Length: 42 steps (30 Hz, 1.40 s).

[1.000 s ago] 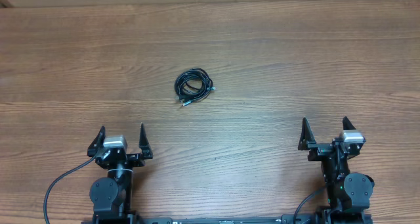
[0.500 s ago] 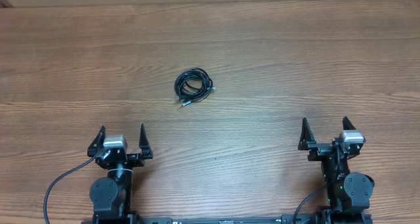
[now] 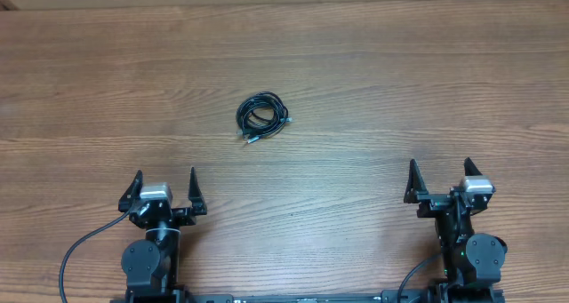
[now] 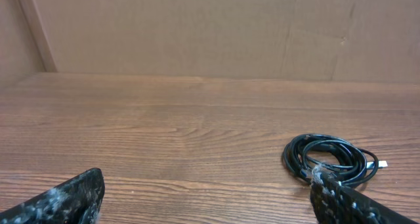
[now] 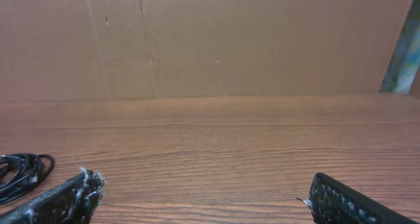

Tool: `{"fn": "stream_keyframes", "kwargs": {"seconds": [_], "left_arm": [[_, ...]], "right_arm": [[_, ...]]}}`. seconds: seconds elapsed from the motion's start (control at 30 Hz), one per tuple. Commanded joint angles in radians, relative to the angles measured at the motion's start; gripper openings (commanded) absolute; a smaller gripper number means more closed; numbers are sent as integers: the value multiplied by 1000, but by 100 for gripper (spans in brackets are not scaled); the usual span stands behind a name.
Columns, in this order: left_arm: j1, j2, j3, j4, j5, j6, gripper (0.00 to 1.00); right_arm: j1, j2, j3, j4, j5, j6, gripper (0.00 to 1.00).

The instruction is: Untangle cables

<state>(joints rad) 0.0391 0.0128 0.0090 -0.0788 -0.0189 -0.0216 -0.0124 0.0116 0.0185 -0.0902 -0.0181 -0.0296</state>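
– Cables (image 3: pixel 262 116): where do they sit?
– Coiled in 1 small black bundle on the wooden surface (image 3: pixel 400 72), beyond the left tool (image 3: pixel 165 174) and somewhat to its right, well apart from it. Nothing touches the bundle.
– Any loose ends?
– 1 plug end (image 3: pixel 246 139) pokes out of the coil on the side facing the left tool. In the left wrist view another plug (image 4: pixel 380 163) sticks out at the coil's right edge. How many cords make up the bundle I cannot tell.
– And the left tool itself?
– Its 2 fingers stand wide apart with nothing between them, pointing toward the far side of the surface. In its own camera the cables lie just past the tip of the right finger (image 4: pixel 354 204).
– The right tool?
– The right tool (image 3: pixel 439 163) sits far to the right of the left tool and level with it, its 2 fingers equally spread and holding nothing. Its camera catches only an edge of the coil, low at the left of the frame.
– What stands behind?
– A brown cardboard wall (image 4: pixel 197 27) rises at the far end of the surface, beyond the left tool and past the coil.
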Motion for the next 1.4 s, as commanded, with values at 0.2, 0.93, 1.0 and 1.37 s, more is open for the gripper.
{"fn": "stream_keyframes", "kwargs": {"seconds": [0.2,0.93,1.0,1.37], "left_arm": [[-7,-8,-4,139,597,-417,100],[-7,1262,1804,-1300,610,101,100],[-7,1382,1929,-1450,570,96,99],[-89,1646,1938,-1587,576,-90,100]], "right_arm": [[5,-9,-10,6,5,3,100],[5,-9,-10,6,5,3,100],[5,-9,-10,6,5,3,100],[5,-9,-10,6,5,3,100]]}}
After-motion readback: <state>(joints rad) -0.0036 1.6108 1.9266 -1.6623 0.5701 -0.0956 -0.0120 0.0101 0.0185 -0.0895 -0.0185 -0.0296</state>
